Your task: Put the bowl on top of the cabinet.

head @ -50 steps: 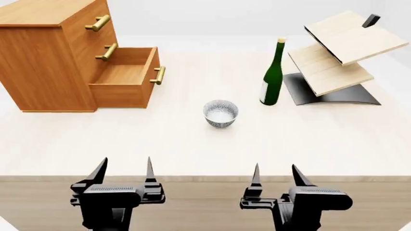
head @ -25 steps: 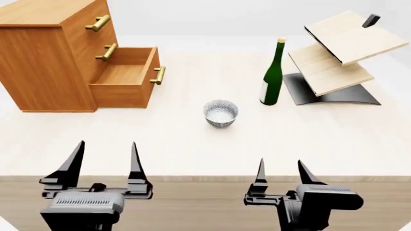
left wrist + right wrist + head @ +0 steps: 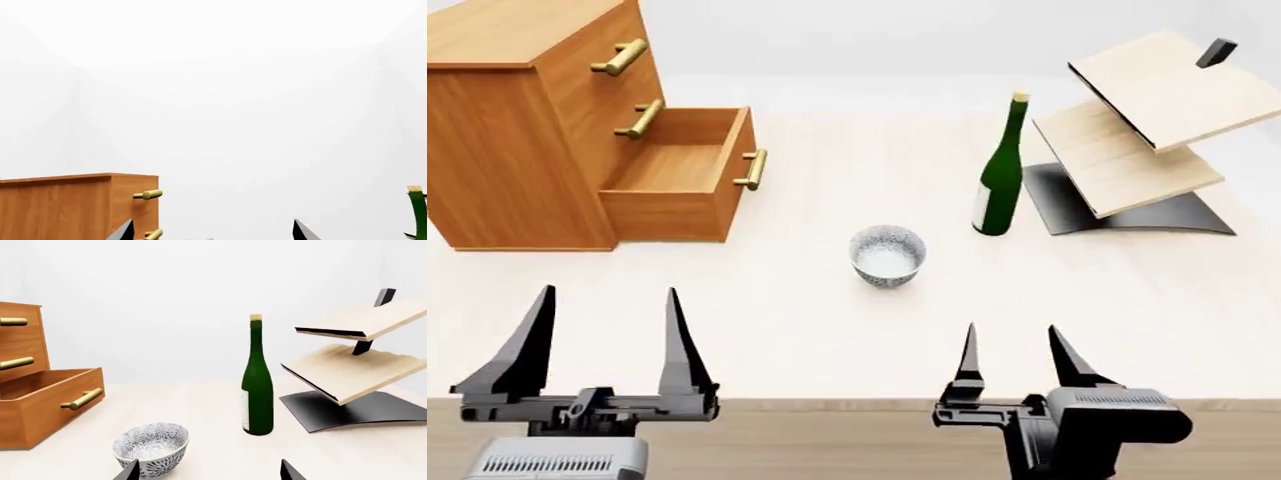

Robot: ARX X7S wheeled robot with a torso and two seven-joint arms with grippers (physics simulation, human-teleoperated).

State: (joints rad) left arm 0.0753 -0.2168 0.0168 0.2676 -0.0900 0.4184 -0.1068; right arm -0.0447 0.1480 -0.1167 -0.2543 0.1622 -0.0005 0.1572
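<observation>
Right now both my claws hang empty with jaws spread: the left claw (image 3: 601, 335) and the right claw (image 3: 1014, 355), near the tabletop's (image 3: 827, 320) front edge. The bowl (image 3: 888, 256) sits upright ahead of the right claw, slightly to its left, untouched. Beyond it to the right stands the green bottle (image 3: 1001, 170), close enough that I judge a careless reach could topple it. The cabinet (image 3: 521, 120) stands far left with its bottom drawer (image 3: 681, 175) pulled open; a low carry might snag it. No writing is legible anywhere.
</observation>
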